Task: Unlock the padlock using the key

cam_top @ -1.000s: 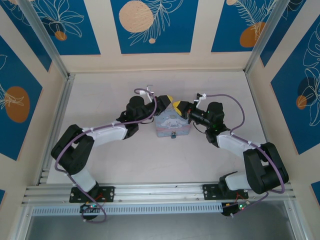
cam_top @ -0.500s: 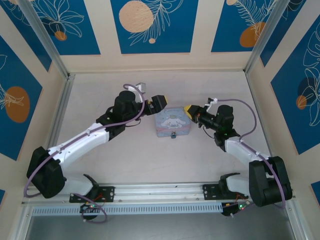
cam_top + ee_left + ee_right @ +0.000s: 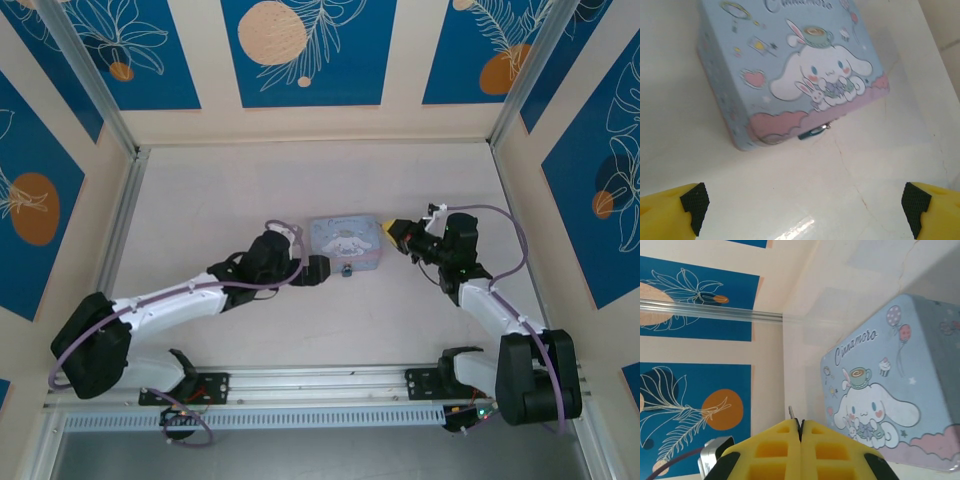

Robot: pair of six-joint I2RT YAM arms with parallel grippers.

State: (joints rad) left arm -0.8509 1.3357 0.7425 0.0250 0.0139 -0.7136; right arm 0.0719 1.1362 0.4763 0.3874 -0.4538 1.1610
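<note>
The padlock (image 3: 347, 270) is a tiny dark teal lock hanging at the front edge of the pale blue cartoon tin (image 3: 345, 240). In the left wrist view the padlock (image 3: 814, 132) sits under the tin's (image 3: 790, 75) near rim. My left gripper (image 3: 318, 270) hovers above the table just left of the padlock, open. Its yellow fingertips (image 3: 675, 210) are spread wide over bare table, the left gripper (image 3: 805, 212) holding nothing. My right gripper (image 3: 393, 232) hovers at the tin's right side. It is shut on the key (image 3: 791, 413), a thin metal sliver poking out between the pads of the right gripper (image 3: 800, 429).
The tin (image 3: 890, 405) stands mid-table with open floor in front and to both sides. Patterned blue and cream walls (image 3: 310, 50) and an aluminium rail (image 3: 110, 240) close in the workspace. The arm bases sit at the near edge (image 3: 320, 385).
My left arm swung from the tin's far left corner down to its near side, and its gripper opened wide. My right gripper drew back a little to the right, still shut.
</note>
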